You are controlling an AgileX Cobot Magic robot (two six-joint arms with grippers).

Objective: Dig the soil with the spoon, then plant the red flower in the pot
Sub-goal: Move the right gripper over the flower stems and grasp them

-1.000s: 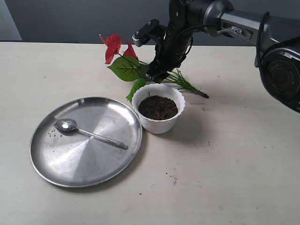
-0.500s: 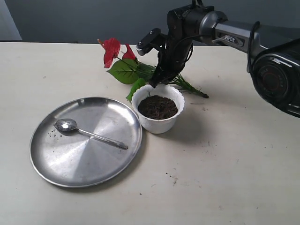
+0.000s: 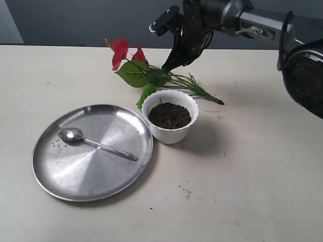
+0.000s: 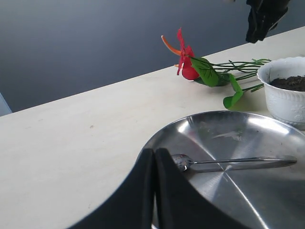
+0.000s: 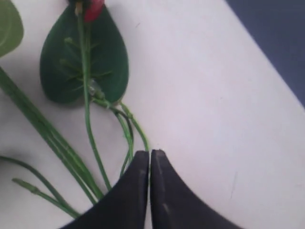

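**Right jaws pressed together above the stems, and nothing in them**

The right gripper [image 3: 168, 64] hangs just over the artificial red flower sprig with its broad green leaves [image 3: 122, 50]. Its black fingers meet tip to tip, and from the wrist view they look empty. The thin green stems run beside and under the tips, not between them.

The sprig lies flat on the pale table [image 3: 252, 176], on the far side of the small white scalloped pot [image 3: 170, 132]. Its blooms point left and its stem bundle points right. Dark crumbly soil [image 3: 170, 115] fills the pot. The little silver teaspoon [image 3: 96, 143] rests in the round steel plate [image 3: 75, 176], to the pot's left. The left gripper [image 4: 153, 191] hovers at the plate's near-left edge with its fingers together.

Here's the danger: those stems are slim and splayed. A pinch that misses them carries nothing to the pot. A pinch on one strand could let the sprig swing, clip the rim and scatter soil.
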